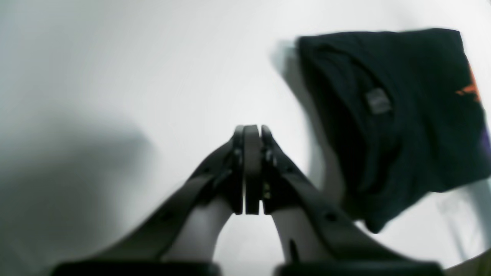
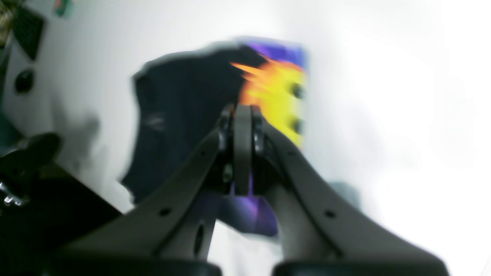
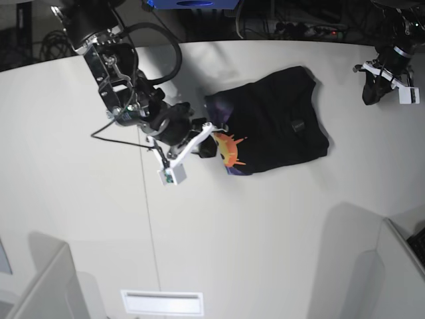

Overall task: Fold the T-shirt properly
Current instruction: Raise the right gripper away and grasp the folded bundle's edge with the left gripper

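The black T-shirt lies folded into a compact block on the white table, with its orange sun print on purple showing at the left edge. My right gripper is shut and sits at that printed edge. In the blurred right wrist view its shut tips are over the shirt beside the print; I cannot tell whether cloth is pinched. My left gripper is shut and empty at the far right, apart from the shirt. In the left wrist view it hangs over bare table, left of the shirt.
The white table has a thin seam running front to back. Grey dividers stand at the front left and front right corners. A slot sits at the front edge. Cables and dark gear lie beyond the far edge.
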`<control>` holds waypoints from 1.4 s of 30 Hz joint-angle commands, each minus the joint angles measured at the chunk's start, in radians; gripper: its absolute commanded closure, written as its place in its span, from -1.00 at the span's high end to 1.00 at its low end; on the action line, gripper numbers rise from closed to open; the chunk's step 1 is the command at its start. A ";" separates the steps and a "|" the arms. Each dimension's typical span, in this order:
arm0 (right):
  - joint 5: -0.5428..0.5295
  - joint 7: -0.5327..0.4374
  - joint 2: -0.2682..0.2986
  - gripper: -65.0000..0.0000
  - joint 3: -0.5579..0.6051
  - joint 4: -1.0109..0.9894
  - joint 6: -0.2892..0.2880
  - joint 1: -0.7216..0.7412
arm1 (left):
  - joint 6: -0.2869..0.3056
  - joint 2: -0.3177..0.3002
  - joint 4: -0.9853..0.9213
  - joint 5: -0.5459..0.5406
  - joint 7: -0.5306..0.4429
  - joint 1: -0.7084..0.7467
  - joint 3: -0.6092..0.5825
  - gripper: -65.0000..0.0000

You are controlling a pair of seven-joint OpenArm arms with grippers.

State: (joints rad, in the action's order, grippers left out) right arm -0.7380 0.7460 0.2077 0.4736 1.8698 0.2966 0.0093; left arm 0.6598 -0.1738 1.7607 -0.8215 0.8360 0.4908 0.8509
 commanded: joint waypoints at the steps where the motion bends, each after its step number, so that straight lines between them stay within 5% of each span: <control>1: -0.008 -0.026 0.005 -1.00 -0.020 0.029 -0.009 0.010 | 0.007 -0.016 0.014 -0.031 -0.007 -0.002 0.009 -0.63; 6: -0.008 -0.026 0.029 -1.00 -0.086 0.032 -0.009 -0.041 | 0.007 0.007 0.011 -0.081 0.007 -0.022 -0.022 0.55; 9: -0.007 -0.026 0.031 -1.00 -0.117 0.032 -0.009 -0.064 | 0.001 0.012 0.011 -0.134 0.007 -0.022 -0.077 0.85; 15: -0.004 -0.026 0.032 -1.00 -0.120 0.032 -0.009 -0.078 | -0.004 0.016 -0.018 -0.126 0.007 -0.070 -0.193 0.87; 19: -0.004 -0.019 0.032 -1.00 -0.115 0.032 -0.009 -0.079 | -0.070 0.016 -0.104 -0.140 0.007 -0.108 -0.207 0.87; 26: -0.007 -0.019 0.032 -1.00 -0.114 0.032 -0.009 -0.079 | -0.081 0.032 -0.204 -0.138 0.007 -0.152 -0.249 0.87; 32: -0.007 -0.023 0.032 -1.00 -0.114 0.032 -0.009 -0.079 | -0.153 0.038 -0.249 -0.141 0.006 -0.197 -0.307 0.87; 42: -0.007 -0.019 0.032 -1.00 -0.120 0.032 -0.009 -0.079 | -0.156 0.038 -0.265 -0.138 0.006 -0.225 -0.327 0.87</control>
State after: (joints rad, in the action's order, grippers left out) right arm -0.7368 0.7441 0.2371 0.3595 1.8832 0.2962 -0.0837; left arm 0.5041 -0.1280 1.4872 -0.9588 0.8379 0.2684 0.5243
